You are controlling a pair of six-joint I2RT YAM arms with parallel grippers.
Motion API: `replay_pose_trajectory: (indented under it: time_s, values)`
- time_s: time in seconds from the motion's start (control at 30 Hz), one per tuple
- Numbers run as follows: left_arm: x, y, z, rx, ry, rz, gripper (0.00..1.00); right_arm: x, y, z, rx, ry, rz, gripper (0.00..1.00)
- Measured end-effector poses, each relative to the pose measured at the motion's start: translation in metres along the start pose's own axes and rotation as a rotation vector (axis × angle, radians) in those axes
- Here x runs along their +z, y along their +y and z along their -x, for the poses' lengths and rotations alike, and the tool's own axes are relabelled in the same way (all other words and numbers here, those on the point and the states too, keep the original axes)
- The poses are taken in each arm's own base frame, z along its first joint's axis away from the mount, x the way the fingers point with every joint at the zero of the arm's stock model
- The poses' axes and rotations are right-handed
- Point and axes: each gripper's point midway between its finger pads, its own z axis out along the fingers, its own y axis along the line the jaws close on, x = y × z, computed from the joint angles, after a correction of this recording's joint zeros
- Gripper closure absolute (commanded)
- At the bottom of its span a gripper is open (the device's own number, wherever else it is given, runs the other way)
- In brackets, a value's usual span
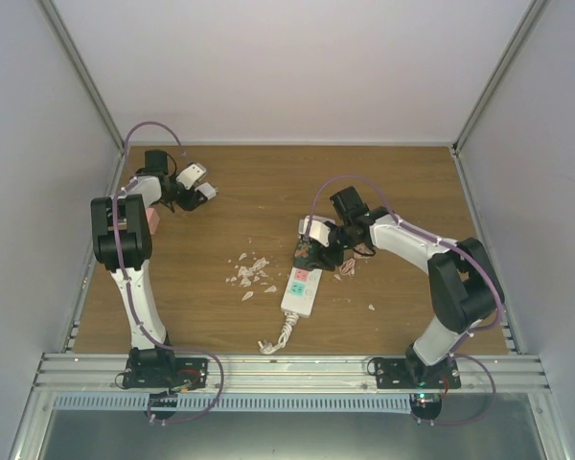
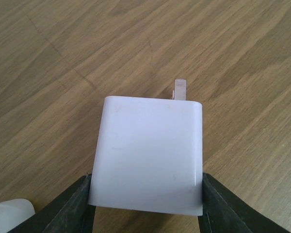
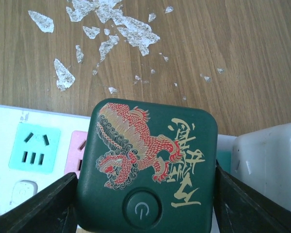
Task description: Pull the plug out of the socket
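The socket, a long white power strip (image 1: pixel 302 290) with pink and green outlet faces, lies at the table's middle, its short cord (image 1: pixel 279 337) coiled toward the near edge. In the right wrist view it (image 3: pixel 36 145) runs under a dark green plug (image 3: pixel 148 165) bearing a red dragon and a power button. My right gripper (image 3: pixel 145 196) is opening around this green plug (image 1: pixel 311 255) over the strip's far end; its prongs are hidden. My left gripper (image 2: pixel 146 196) is shut on a white plug block (image 2: pixel 148 150), held above bare wood at the far left (image 1: pixel 196 182), one metal prong (image 2: pixel 180 90) showing.
A second white block (image 3: pixel 266 165) stands on the strip right beside the green plug. White flakes (image 1: pixel 249 271) litter the wood left of the strip and also show in the right wrist view (image 3: pixel 116 24). A pink object (image 1: pixel 154 220) lies by the left arm. Enclosure walls surround the table.
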Motion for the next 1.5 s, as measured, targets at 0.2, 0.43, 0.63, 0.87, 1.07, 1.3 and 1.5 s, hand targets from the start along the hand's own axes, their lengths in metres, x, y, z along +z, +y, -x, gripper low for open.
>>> replay_pose_trajectory:
  time_s: [0.2,0.43,0.63,0.87,1.07,1.3,1.5]
  values:
    - [0.000,0.001,-0.002,0.000,0.009,0.005,0.29,-0.005,0.000,0.006,0.010,-0.010,0.004,0.16]
    - [-0.002,-0.011,-0.011,-0.009,0.026,-0.023,0.13,-0.018,-0.004,0.026,-0.020,-0.062,-0.013,0.13]
    - [-0.027,-0.029,0.015,0.050,-0.036,-0.062,0.10,-0.038,-0.005,0.039,-0.036,-0.114,-0.037,0.14]
    - [-0.064,-0.083,0.071,0.235,-0.196,-0.196,0.11,-0.088,-0.037,0.027,0.005,-0.170,-0.171,0.15]
    - [-0.058,-0.152,0.097,0.374,-0.245,-0.366,0.11,-0.093,-0.056,-0.017,0.085,-0.123,-0.215,0.19]
    - [-0.051,-0.210,0.113,0.480,-0.270,-0.481,0.14,-0.065,-0.058,-0.049,0.128,-0.054,-0.169,0.28]
    - [-0.044,-0.237,0.116,0.524,-0.274,-0.534,0.16,-0.044,-0.065,-0.064,0.140,-0.023,-0.145,0.41]
